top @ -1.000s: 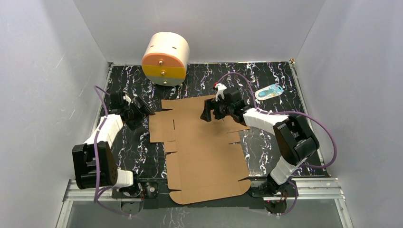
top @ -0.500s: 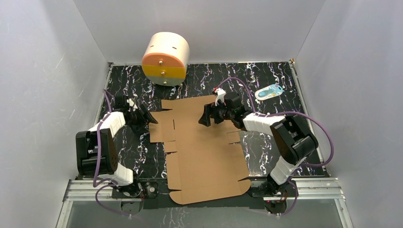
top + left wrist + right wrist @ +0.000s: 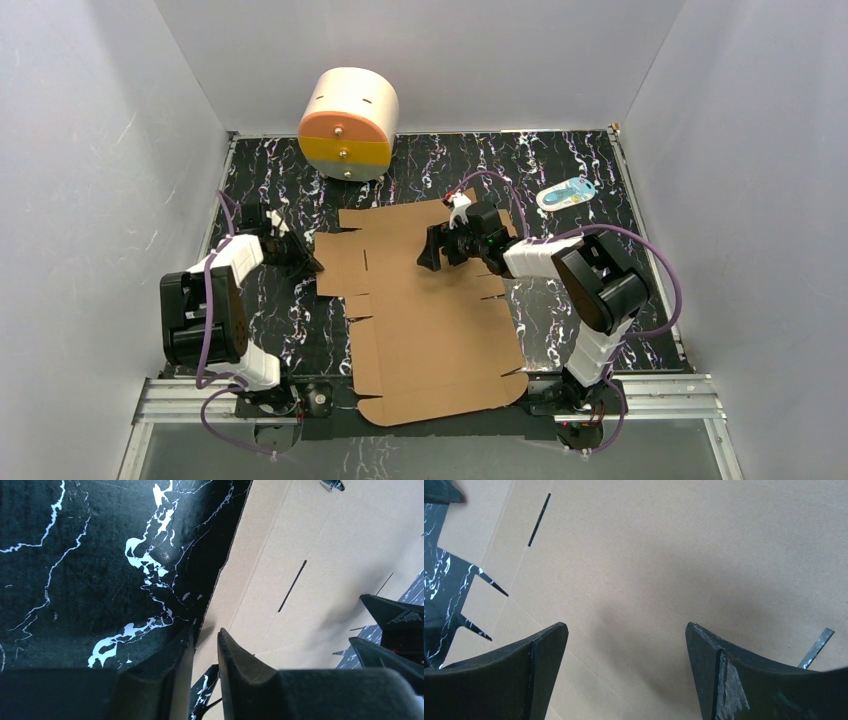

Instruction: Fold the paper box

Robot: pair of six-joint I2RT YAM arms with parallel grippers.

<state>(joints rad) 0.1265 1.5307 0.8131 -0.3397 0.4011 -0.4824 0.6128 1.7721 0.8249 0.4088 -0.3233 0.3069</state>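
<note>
The paper box (image 3: 430, 330) is a flat brown die-cut cardboard sheet with flaps and slots, lying on the black marbled table (image 3: 270, 320). My left gripper (image 3: 312, 265) is at the sheet's left flap edge. In the left wrist view its jaws (image 3: 205, 632) stand nearly together with the edge of the cardboard (image 3: 310, 540) between them. My right gripper (image 3: 430, 250) hovers open over the far part of the sheet. In the right wrist view it (image 3: 626, 627) is spread wide above bare cardboard (image 3: 674, 545), holding nothing.
A round cream drum (image 3: 348, 122) with orange and yellow drawers stands at the back left. A small blue and white object (image 3: 566, 192) lies at the back right. White walls close in the table on three sides.
The left gripper has moved in to the sheet's left edge and closed from wide to narrow on it. The right gripper moved lower over the sheet. The sheet has barely moved.
</note>
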